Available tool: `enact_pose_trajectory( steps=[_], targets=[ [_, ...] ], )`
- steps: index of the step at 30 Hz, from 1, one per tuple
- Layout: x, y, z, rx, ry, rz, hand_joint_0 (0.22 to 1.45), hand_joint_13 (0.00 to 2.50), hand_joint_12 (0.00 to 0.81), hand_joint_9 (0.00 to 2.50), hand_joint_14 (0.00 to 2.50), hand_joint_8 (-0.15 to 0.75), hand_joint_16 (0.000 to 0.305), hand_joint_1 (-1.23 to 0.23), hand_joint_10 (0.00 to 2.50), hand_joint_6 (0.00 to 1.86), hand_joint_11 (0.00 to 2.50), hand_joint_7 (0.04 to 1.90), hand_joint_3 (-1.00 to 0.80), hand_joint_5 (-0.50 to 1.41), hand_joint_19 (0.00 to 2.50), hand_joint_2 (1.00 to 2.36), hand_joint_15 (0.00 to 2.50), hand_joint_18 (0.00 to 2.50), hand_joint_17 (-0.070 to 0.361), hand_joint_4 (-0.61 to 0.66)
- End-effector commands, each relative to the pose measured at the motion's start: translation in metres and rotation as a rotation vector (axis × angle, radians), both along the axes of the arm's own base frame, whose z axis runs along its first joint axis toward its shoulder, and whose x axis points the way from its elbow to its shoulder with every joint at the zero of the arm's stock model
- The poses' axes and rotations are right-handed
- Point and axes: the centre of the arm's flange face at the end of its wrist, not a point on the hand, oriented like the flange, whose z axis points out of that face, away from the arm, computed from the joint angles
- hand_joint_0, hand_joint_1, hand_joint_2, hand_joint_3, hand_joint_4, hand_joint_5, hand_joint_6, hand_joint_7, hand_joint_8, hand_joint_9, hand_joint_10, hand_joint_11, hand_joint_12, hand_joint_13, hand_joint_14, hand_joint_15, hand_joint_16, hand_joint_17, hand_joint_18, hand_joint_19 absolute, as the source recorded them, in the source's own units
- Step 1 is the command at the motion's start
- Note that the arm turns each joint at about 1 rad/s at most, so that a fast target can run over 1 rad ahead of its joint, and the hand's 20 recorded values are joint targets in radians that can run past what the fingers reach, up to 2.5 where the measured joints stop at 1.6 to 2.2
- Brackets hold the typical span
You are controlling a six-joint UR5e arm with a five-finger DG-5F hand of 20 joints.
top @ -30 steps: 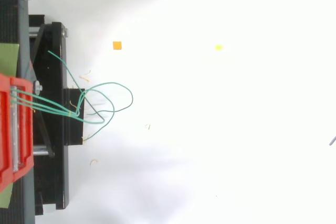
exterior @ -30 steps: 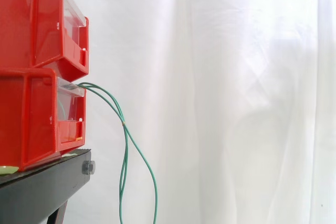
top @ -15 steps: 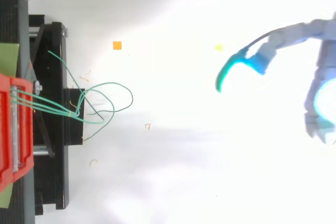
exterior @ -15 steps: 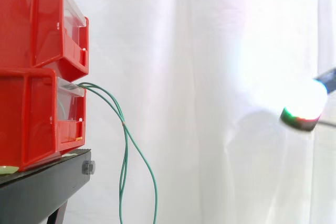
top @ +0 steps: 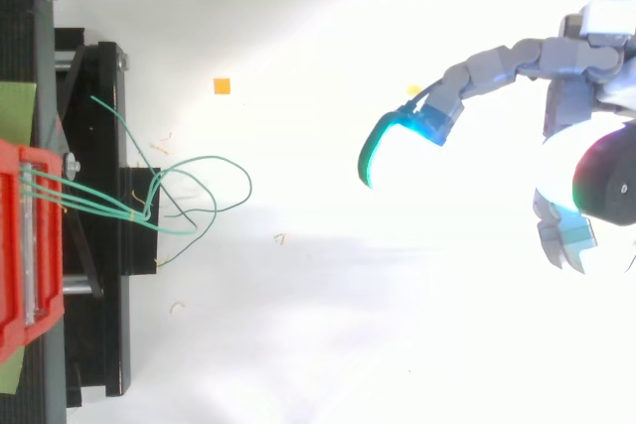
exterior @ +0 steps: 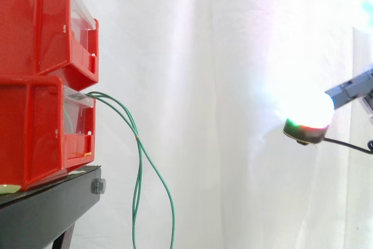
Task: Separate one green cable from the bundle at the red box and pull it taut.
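Several thin green cables (exterior: 137, 161) come out of the lower red box (exterior: 44, 129) and hang down past the black stand (exterior: 52, 208), tied together a little way out. From above, the green cables (top: 194, 196) loop loosely over the stand's edge. My hand (top: 586, 57) comes in from the right, far from the cables, with its fingers spread and relaxed, holding nothing. One glowing fingertip (top: 383, 141) reaches furthest left. In the side view the hand (exterior: 352, 88) sits at the right edge at about the lower box's height.
A second red box (exterior: 46, 24) is stacked on the lower one. Below lie a small orange square (top: 222, 86) and a few scraps of wire. A white curtain hangs behind.
My hand has entered from the right and moved leftward toward the cables. The cables hang as before.
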Motion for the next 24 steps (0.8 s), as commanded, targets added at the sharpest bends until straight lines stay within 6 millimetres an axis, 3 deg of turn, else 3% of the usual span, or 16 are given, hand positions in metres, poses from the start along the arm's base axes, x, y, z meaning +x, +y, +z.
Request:
enact_pose_trajectory(
  steps=[1,8,18,23,24],
  targets=[
    [0.016,-0.002,-0.005,-0.017,0.006,-0.003,0.35,1.55,0.528,1.61,0.01,0.373,0.093,-0.41,0.01,0.50,0.43,0.65,-0.50,-0.18,0.32,1.00,0.44,2.08,0.210,0.27],
    [0.047,-0.015,-0.015,0.000,0.027,0.020,0.35,1.54,0.533,1.60,0.01,0.371,0.093,-0.41,0.01,0.50,0.43,0.65,-0.50,-0.18,0.32,1.00,0.44,2.08,0.210,0.27],
    [0.052,-0.031,-0.004,-0.034,0.003,0.009,0.35,1.54,0.528,1.60,0.02,0.370,0.093,-0.41,0.01,0.50,0.42,0.65,-0.50,-0.18,0.32,1.00,0.44,2.08,0.208,0.27],
    [0.060,-0.035,-0.014,-0.034,0.008,0.003,0.35,1.54,0.527,1.60,0.01,0.374,0.093,-0.41,0.01,0.50,0.42,0.65,-0.50,-0.18,0.32,1.00,0.44,2.07,0.208,0.27],
    [0.065,-0.039,-0.026,-0.029,0.021,0.003,0.35,1.54,0.525,1.60,0.01,0.373,0.092,-0.41,0.01,0.50,0.42,0.65,-0.50,-0.18,0.32,1.00,0.44,2.07,0.208,0.27]
  ],
)
